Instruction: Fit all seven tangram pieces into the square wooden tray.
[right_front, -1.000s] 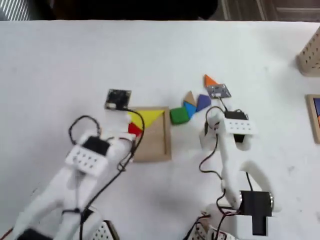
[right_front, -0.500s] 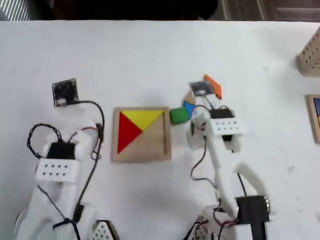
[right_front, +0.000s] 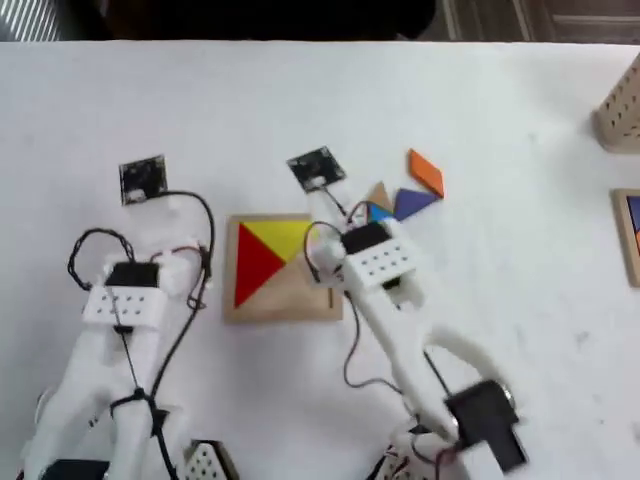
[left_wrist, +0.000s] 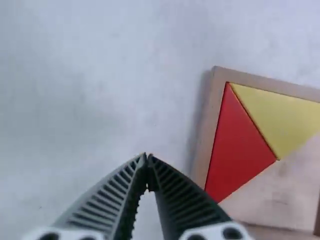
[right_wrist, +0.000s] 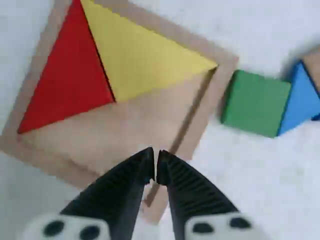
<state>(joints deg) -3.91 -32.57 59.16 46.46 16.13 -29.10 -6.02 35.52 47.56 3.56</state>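
Note:
The square wooden tray (right_front: 283, 312) lies mid-table with a yellow triangle (right_front: 287, 238) and a red triangle (right_front: 254, 266) fitted in it; its lower right part is bare wood. My right gripper (right_wrist: 155, 155) is shut and empty, its tips over the tray's right rim (right_wrist: 196, 131). Just past that rim sit a green square (right_wrist: 255, 102) and a blue triangle (right_wrist: 300, 95). My left gripper (left_wrist: 146, 160) is shut and empty over bare table, left of the tray (left_wrist: 204, 125). A tan triangle (right_front: 378, 192), a purple triangle (right_front: 412, 201) and an orange parallelogram (right_front: 426, 172) lie beyond.
The right arm (right_front: 376, 262) crosses the tray's right edge and hides the green square from above. The left arm (right_front: 122, 305) stands left of the tray. A pegboard block (right_front: 620, 115) and another framed board (right_front: 628, 235) sit at the far right edge.
The right arm swung left from the loose pieces to the tray's right edge. The left arm drew back left off the tray, uncovering the red triangle, then hardly moved.

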